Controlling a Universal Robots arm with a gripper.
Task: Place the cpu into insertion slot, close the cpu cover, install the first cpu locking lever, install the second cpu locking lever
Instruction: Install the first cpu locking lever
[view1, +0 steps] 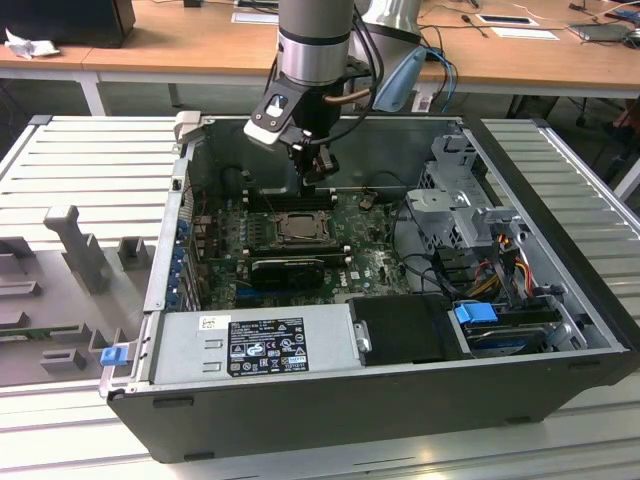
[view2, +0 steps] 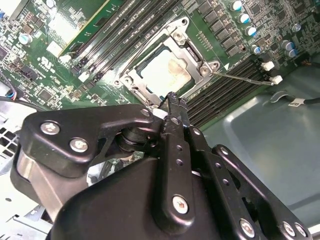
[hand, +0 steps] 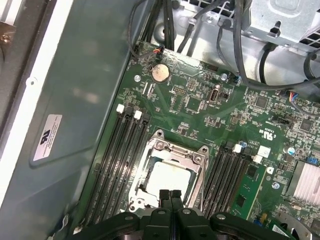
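The cpu (view2: 165, 70) lies in its socket on the green motherboard (hand: 200, 100), its silver top showing a tan smear (hand: 167, 177). The cpu cover (hand: 172, 150), a metal frame with a square window, lies flat around it (view2: 197, 62). A thin metal locking lever (view2: 245, 77) runs from the socket's corner out over the memory slots. My gripper (view1: 318, 170) hangs a little above the socket's edge. Its black fingertips (hand: 170, 194) are pressed together with nothing between them. In the second wrist view the gripper (view2: 172, 97) covers one corner of the socket.
The open computer case (view1: 150, 290) surrounds the board. A power supply (view1: 260, 340) sits at the front, a black card (view1: 285, 268) just before the socket, and a drive cage (view1: 470, 200) with cables at the exterior view's right. Memory slots (hand: 117, 150) flank the socket.
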